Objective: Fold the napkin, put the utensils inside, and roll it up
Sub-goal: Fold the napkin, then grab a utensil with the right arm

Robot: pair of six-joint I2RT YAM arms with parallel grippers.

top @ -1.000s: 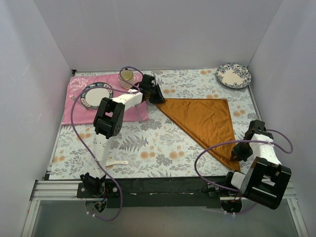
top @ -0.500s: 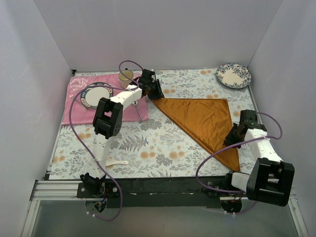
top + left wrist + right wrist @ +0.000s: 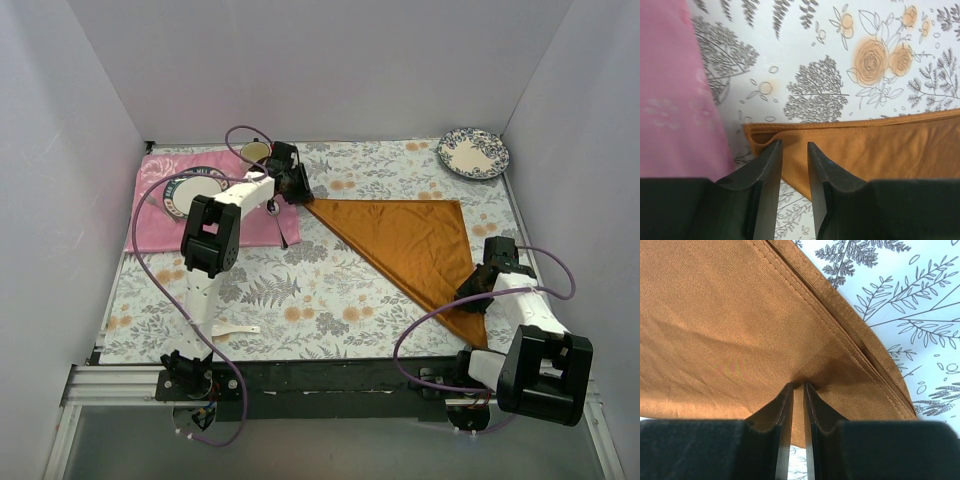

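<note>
Two claws, one cloth; listed by view.

Top view:
- Napkin (image 3: 405, 245): rust-orange, folded to a triangle, flat on floral tablecloth (image 3: 300, 290).
- Left claw (image 3: 293, 187): at napkin's left point.
- Right claw (image 3: 478, 297): at napkin's near point.
- White spoon (image 3: 238, 330): well left of napkin, by the arm bases, not yet on the cloth.
- Pink mat (image 3: 150, 225): left of napkin, w/ plate (image 3: 192, 192) on it. Cup (image 3: 256, 152) sits beyond napkin's left point.
- Second plate (image 3: 473, 153): beyond napkin's far-right corner.
- Plain pale walls on 3 sides. Cloth-covered top lies flat, w/ working room near-left of napkin.

Left wrist view:
- Jaws a narrow slit apart, tips over napkin's point, hem curled by one finger (image 3: 767, 165). Can't tell if cloth is nipped.

Right wrist view:
- Jaws pressed nearly together, resting on the napkin just inside the stitched hem.

Step in hand, my guess: readying the triangle for the next fold.
- Confirm both holds first.
- Lift both points low & together.
- Keep hems lined up.
- Shiny cloth prob. slips, so go slow.
</note>
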